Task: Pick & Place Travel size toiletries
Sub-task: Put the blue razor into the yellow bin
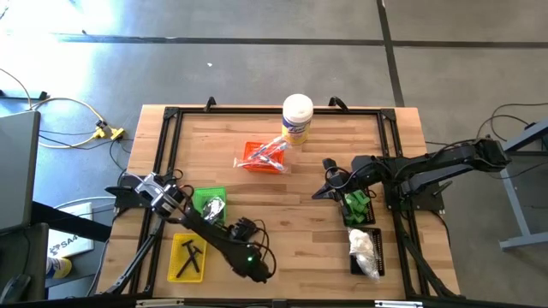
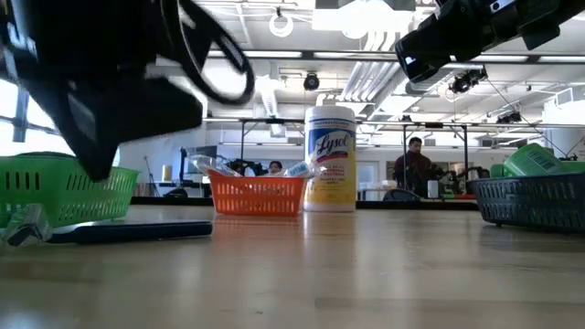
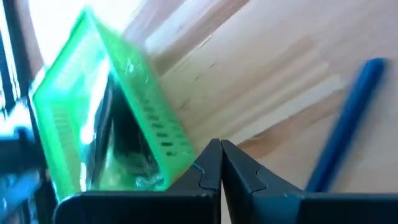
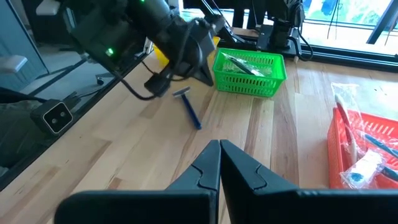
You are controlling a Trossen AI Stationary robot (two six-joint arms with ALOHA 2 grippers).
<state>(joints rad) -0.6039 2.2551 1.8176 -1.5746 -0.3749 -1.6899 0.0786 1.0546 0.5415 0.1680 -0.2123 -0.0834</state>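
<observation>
A blue razor [image 4: 189, 112] lies flat on the wooden table just right of the green basket [image 4: 250, 73], which holds a clear-wrapped item. My left gripper [image 4: 150, 87] hangs shut over the table beside the razor's head, pointing steeply down, with nothing between its fingers [image 3: 211, 163]. The razor's handle [image 3: 348, 137] shows beside them in the left wrist view. My right gripper [image 1: 318, 193] waits shut and empty above the table's middle right. Green bottles [image 1: 356, 205] fill a black tray, and white fluffy bags [image 1: 364, 246] fill another.
An orange tray [image 1: 261, 156] with clear-wrapped sticks stands beside a white canister [image 1: 297, 117] at the far middle. A yellow tray [image 1: 188, 257] with black pieces sits near the front left. Bare wood lies between the two grippers. A black frame [image 1: 171, 115] rims the table.
</observation>
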